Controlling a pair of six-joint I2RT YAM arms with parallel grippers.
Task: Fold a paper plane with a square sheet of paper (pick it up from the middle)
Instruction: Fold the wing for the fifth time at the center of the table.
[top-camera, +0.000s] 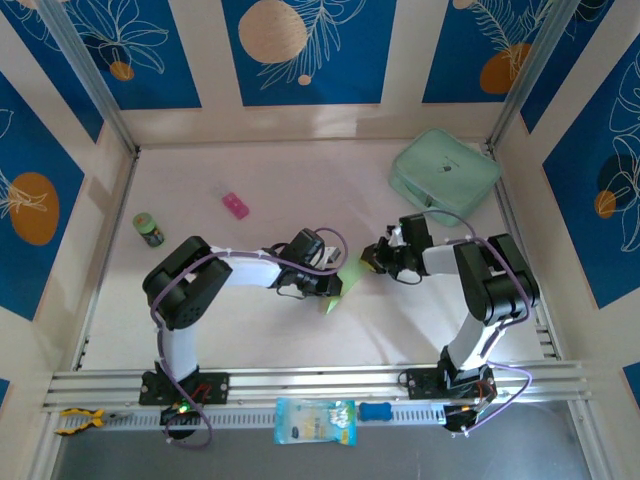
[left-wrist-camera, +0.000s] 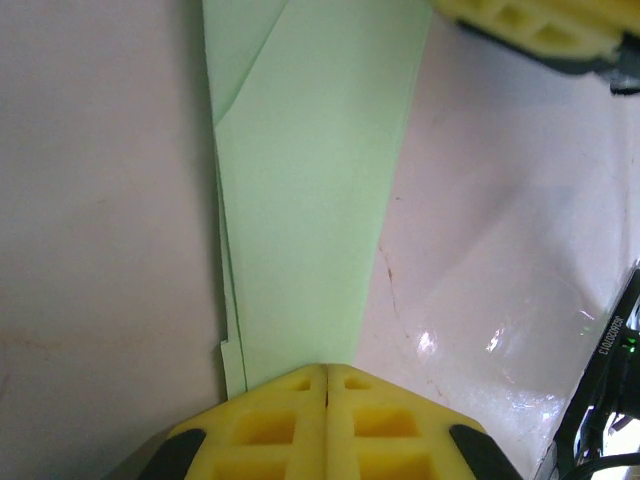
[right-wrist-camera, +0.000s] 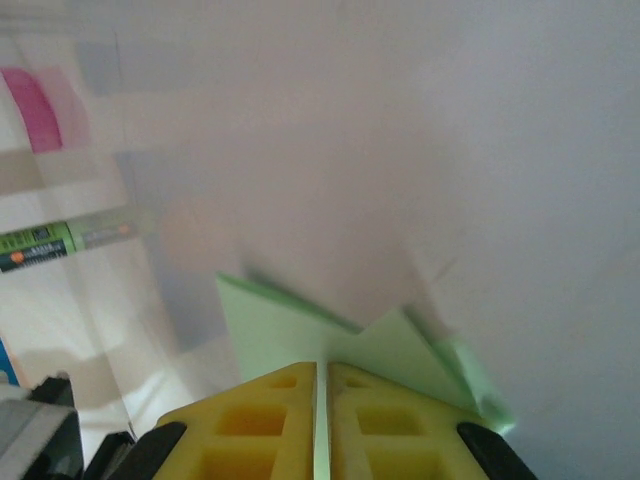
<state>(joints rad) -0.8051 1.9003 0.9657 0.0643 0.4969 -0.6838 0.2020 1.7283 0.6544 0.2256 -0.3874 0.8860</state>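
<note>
The left gripper (top-camera: 330, 287) is seen with its yellow fingers (left-wrist-camera: 280, 425) pressed together on one end of the folded paper (top-camera: 343, 281). In the left wrist view, the folded paper (left-wrist-camera: 310, 200) is shown as a long, tapering pale-green strip with a diagonal fold near its far end. The right gripper (top-camera: 370, 263) is slightly open at the opposite end, and its pads (right-wrist-camera: 270, 420) are seen at the paper's edge (right-wrist-camera: 300, 330), with layered corners fanned out beyond them. The paper is held by the left gripper near the middle of the table (top-camera: 280, 180). Whether it touches the surface cannot be told. A mint-green case (top-camera: 445, 175) is located at the far right, well apart from the paper.
</note>
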